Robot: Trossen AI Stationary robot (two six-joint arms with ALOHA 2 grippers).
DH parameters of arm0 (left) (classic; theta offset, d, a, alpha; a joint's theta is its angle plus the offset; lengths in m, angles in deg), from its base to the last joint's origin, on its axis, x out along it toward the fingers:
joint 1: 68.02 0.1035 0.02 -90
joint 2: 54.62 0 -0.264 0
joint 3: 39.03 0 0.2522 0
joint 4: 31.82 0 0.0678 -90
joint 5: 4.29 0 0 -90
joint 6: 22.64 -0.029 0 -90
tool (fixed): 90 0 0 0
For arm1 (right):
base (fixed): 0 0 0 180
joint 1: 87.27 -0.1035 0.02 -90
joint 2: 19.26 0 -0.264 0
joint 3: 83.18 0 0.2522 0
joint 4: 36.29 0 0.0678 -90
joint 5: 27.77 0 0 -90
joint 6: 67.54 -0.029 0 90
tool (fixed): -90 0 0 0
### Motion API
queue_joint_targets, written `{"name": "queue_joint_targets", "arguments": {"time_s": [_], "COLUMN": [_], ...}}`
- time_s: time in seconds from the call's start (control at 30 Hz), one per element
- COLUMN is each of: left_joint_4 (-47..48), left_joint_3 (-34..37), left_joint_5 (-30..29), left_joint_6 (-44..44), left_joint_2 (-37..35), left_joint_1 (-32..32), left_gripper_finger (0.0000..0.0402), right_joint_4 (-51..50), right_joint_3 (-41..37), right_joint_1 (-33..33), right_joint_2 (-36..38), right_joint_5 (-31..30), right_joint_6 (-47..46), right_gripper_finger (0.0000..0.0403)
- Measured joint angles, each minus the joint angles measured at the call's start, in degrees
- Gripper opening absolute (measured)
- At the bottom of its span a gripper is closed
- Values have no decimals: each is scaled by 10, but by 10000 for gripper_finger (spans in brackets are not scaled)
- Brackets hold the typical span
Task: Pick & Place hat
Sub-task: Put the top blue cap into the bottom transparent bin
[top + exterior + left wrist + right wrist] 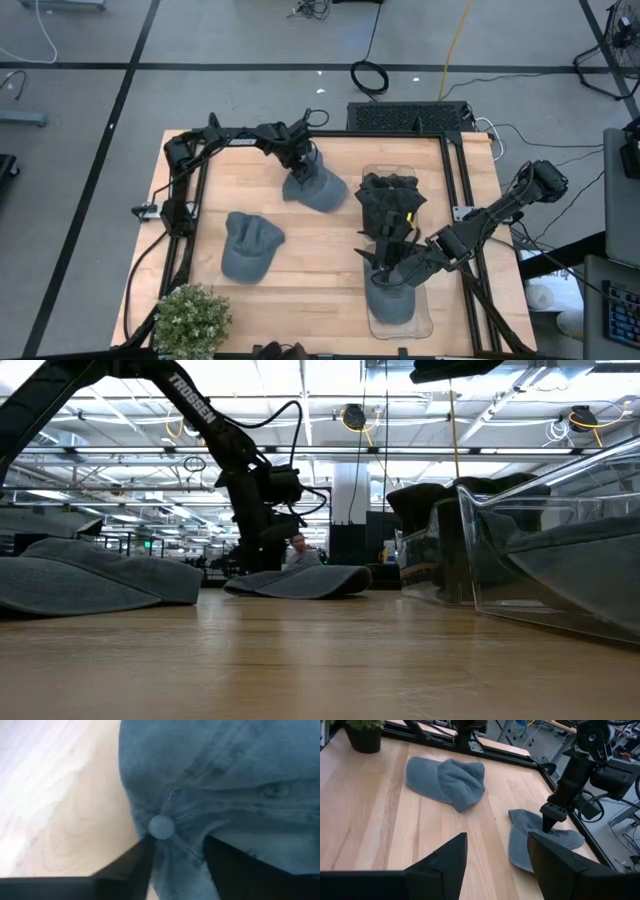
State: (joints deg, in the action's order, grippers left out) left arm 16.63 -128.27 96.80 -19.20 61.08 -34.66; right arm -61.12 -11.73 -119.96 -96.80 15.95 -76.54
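The left gripper (175, 870) straddled a fold beside the grey cap's (225, 785) crown button, pinching it for lifting; the right gripper (495, 860) hovered spread.

Grey caps on bare wood: two — one (250, 246), another (314, 186).
Grey caps in clear bin (425, 322): one (390, 296).
Dark hat piles: one (390, 203).
Potted plants: one (190, 318).
Arms: two.

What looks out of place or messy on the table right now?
One grey cap lies crumpled on the wood, its crown folded over itself, away from the clear bin where other caps sit. A second cap lies flat under the left gripper, also outside the bin. Nothing looks spilled or damaged.
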Motion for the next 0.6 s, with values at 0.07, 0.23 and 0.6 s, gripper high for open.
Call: {"name": "queue_joint_targets", "arguments": {"time_s": [0.07,0.23,0.6], "left_joint_4": [5,14,60], "left_joint_3": [1,3,4], "left_joint_5": [19,69,70], "left_joint_6": [0,-12,-60], "left_joint_2": [-2,-8,-222], "left_joint_1": [-2,-4,-39], "left_gripper_finger": [129,16,4], "right_joint_4": [0,1,1], "right_joint_3": [0,0,0], "right_joint_1": [0,0,1], "right_joint_2": [0,0,4], "right_joint_5": [0,0,0], "right_joint_6": [1,3,-4], "right_gripper_finger": [196,193,181]}}
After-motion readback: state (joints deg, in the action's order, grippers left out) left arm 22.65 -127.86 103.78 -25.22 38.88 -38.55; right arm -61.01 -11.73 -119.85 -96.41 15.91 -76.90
